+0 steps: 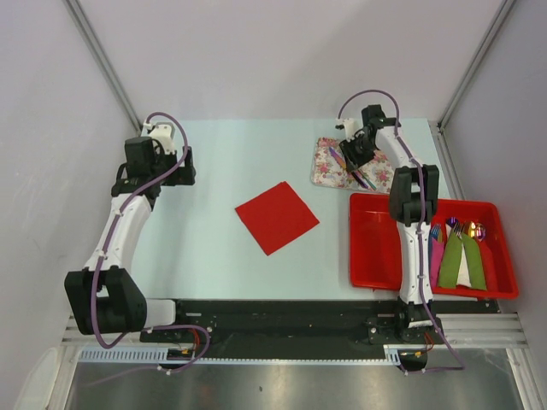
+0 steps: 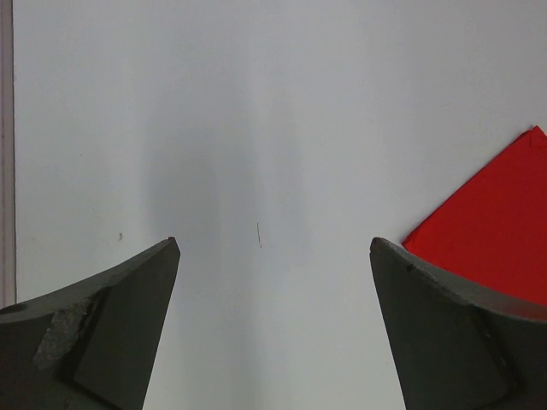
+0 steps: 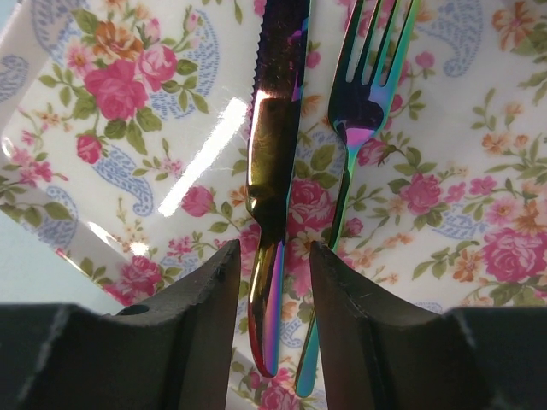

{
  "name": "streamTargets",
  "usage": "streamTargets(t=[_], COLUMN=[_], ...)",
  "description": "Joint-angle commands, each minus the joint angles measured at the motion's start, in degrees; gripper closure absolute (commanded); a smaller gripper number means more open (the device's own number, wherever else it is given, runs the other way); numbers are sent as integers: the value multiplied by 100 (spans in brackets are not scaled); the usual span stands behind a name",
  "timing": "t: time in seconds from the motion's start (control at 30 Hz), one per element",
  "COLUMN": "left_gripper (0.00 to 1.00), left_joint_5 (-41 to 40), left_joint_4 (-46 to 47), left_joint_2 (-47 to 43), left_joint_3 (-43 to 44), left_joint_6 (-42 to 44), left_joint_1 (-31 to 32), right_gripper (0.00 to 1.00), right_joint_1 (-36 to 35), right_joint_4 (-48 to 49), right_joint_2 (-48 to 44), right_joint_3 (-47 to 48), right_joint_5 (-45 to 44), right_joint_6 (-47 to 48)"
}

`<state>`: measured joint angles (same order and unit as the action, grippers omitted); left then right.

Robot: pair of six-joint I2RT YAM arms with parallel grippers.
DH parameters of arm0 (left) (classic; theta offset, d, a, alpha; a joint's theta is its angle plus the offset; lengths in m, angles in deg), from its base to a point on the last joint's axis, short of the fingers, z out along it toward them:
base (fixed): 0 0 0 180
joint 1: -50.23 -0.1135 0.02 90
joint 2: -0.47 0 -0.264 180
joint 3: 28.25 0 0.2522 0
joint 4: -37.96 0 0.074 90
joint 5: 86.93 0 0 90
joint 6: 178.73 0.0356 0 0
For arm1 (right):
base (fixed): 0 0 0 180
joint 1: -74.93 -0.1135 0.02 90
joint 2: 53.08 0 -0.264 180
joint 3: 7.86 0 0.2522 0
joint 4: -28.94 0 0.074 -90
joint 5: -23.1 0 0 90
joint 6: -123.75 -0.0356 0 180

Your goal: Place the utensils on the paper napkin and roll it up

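Left gripper (image 2: pixel 273 256) spread wide over matte pale tabletop (image 1: pixel 222 154), holding nothing. Paper napkin (image 1: pixel 276 217): thin flat red square, turned diamond-wise, mid-table. Glossy floral mat (image 3: pixel 427 196) carries the utensils (image 1: pixel 357 173): serrated knife (image 3: pixel 275 128) and fork (image 3: pixel 366 94), polished iridescent metal, side by side. Right gripper (image 3: pixel 273 256) part-open, dark fingers straddling the knife handle, gaps on both sides. Red tray (image 1: pixel 367 248) far right.
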<state>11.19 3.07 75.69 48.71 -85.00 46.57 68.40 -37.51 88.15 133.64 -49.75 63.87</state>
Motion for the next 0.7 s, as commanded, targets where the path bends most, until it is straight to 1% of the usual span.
streamTargets(t=[0.0, 0.1, 0.13, 0.23, 0.27, 0.3, 0.4, 0.47, 0.5, 0.53, 0.67], left_gripper=[0, 0, 0, 0, 0, 0, 0, 0, 0, 0, 0], left_joint_5=[67, 49, 41, 23, 23, 23, -56, -117, -135, -135, -100], left_joint_4=[-23, -32, -32, -41, -50, -67, -94, -102, -102, -102, -102], left_joint_2=[-34, -34, -25, -8, -7, -7, -7, -8, -7, -7, 1], left_joint_3=[149, 140, 140, 140, 140, 157, 158, 149, 140, 149, 140], left_joint_6=[111, 120, 128, 146, 172, 190, 225, 260, 260, 260, 225], left_joint_1=[-12, -21, -12, -12, -12, -12, -12, -12, -21, -12, -12], right_gripper=[58, 60, 64, 68, 70, 76, 78, 85, 94, 99, 100], right_joint_1=[-51, -103, -112, -147, -173, -191, -191, -209, -209, -218, -262], right_joint_4=[-23, 4, 4, 4, 4, 13, 13, 13, 21, 13, 4], right_joint_2=[177, 221, 247, 317, 335, 353, 379, 405, 397, 397, 309], right_joint_3=[58, 49, 40, 49, 49, 40, 49, 58, 66, 84, 207], right_joint_5=[-168, -203, -229, -290, -326, -413, -501, -528, -519, -519, -458], right_joint_6=[177, 265, 291, 362, 379, 371, 371, 380, 362, 327, 187])
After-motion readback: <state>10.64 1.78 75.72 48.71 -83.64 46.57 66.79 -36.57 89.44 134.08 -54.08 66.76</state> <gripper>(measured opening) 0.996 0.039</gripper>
